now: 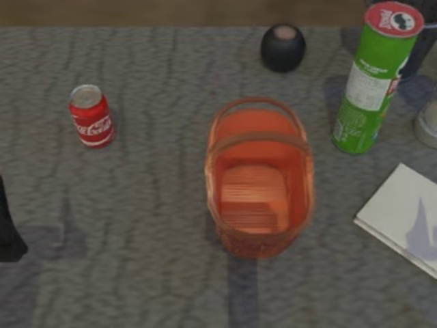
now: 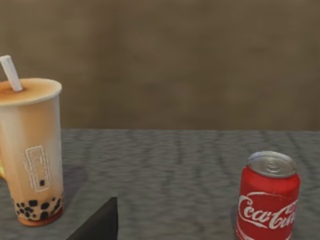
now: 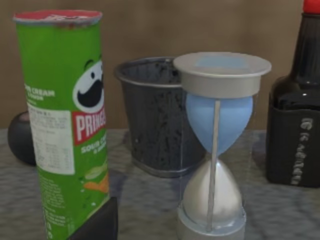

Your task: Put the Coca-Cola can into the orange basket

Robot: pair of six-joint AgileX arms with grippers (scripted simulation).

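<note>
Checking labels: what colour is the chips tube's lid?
Red, on the green Pringles tube; its lid shows best in the top view.

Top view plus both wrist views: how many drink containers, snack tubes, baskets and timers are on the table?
Drink containers: 2, the Coca-Cola can and the bubble tea cup
Snack tubes: 1, the green Pringles tube
Baskets: 1, the orange basket
Timers: 1, the hourglass
Total: 5

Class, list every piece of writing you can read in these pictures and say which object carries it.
"Coca-Cola": white script on the can.
"PRING...": partly visible logo on the green tube; also "CREAM" and "SOUR C...".
Tube's fine print panel: too small to read.
Dark bottle: embossed marks, unreadable.
Milk tea cup: outlined emblem, no legible words.
</note>
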